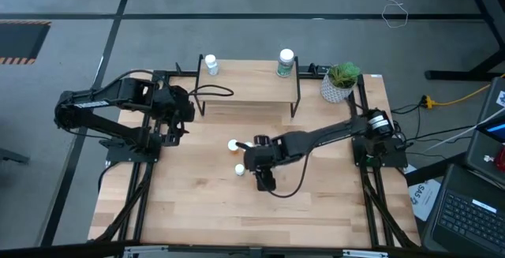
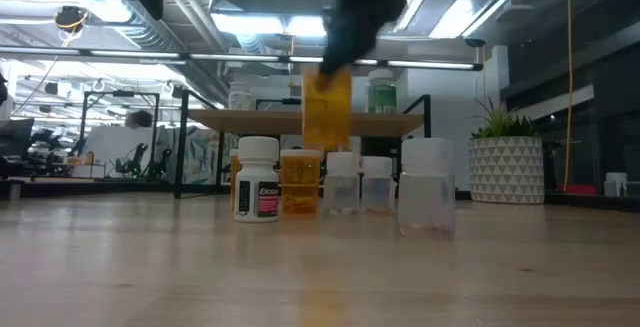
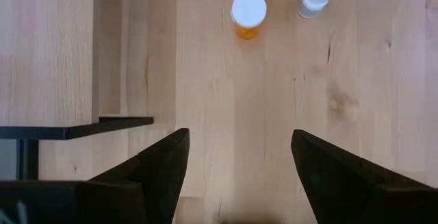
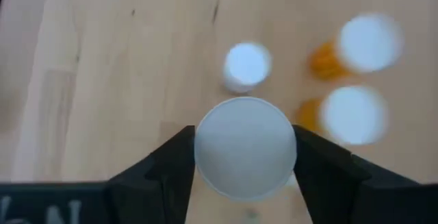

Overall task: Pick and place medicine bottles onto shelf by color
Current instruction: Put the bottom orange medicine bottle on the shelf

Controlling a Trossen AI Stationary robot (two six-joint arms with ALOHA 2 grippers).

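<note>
Reaching from the right side across the table middle: the right arm, stretched low, with the right gripper [image 1: 260, 166] hanging above the bottle cluster. Grasping an orange bottle [image 2: 327, 107] by its cap, fingers [image 4: 163, 169] pressing on either side of the round white cap [image 4: 245, 147], bottle lifted clear of the tabletop [image 1: 316, 211] in the low view. Waiting at the left of the table: the left arm, folded, the left gripper [image 3: 239, 169] with fingers [image 3: 164, 166] spread apart, holding nothing.

Standing on the tabletop under the lifted bottle: a white bottle [image 2: 257, 178] with a red label, two other orange bottles [image 2: 300, 181], small clear bottles [image 2: 359, 182], and one clear bottle [image 2: 427, 186] nearer. Standing on the shelf [image 1: 252, 89] at the far side: a small bottle [image 1: 211, 64] at its left end and a green-labelled bottle [image 1: 285, 62] at its right end.
</note>
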